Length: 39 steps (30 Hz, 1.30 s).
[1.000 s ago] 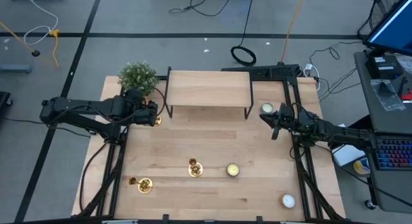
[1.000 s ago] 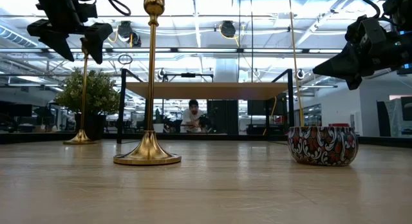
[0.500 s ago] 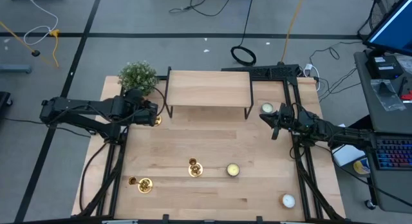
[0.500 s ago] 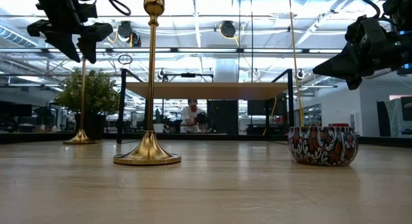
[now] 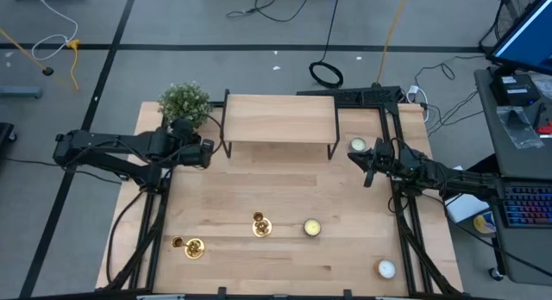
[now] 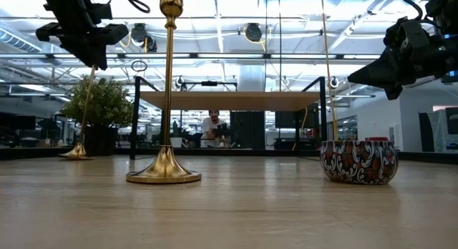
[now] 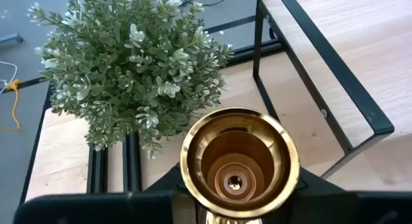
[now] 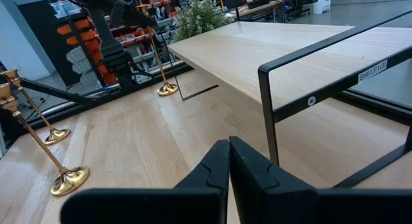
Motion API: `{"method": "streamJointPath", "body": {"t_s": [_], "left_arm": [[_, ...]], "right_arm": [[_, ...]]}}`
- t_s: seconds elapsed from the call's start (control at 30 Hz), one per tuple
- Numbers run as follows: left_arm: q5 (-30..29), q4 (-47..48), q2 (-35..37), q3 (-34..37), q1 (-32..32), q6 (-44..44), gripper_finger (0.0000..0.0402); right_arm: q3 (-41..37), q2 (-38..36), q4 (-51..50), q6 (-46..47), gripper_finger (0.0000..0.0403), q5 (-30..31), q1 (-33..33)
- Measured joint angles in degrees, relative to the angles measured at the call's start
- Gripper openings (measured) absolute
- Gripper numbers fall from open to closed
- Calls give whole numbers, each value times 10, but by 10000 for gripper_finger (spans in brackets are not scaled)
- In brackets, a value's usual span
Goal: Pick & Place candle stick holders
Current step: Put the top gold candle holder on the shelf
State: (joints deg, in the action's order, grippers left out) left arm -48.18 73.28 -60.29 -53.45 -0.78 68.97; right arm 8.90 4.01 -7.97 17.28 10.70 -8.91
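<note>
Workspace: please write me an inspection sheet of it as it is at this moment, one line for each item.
Surface: wooden table, with a black-framed shelf at the back.
Job's things: rear candlestick tilted, beside the plant; middle candlestick and corner candlestick stand free.
Clutter: three candle tins.
Grippers: left gripper has its fingers shut on the rear candlestick's top; right gripper shut, empty, near the table's right edge.
Cables: black cable and yellow cable on the floor; black arm cables over the table's left and right sides.
Surroundings: keyboard at the right; a person far behind.
</note>
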Motion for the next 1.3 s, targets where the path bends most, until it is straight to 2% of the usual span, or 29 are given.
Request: {"method": "streamJointPath", "body": {"t_s": [0.3,0.53,0.8,1.3], "left_arm": [[5,1,0,-45,0,-16,94],[5,13,0,-128,0,-71,92],[1,82,0,-226,0,-76,92],[-4,85,-6,-381,2,-167,92]], "right_arm": [[0,0,0,-2,4,0,0],[0,0,0,-2,4,0,0],[0,0,0,-2,4,-2,0],[0,0,0,0,4,-2,0]]}}
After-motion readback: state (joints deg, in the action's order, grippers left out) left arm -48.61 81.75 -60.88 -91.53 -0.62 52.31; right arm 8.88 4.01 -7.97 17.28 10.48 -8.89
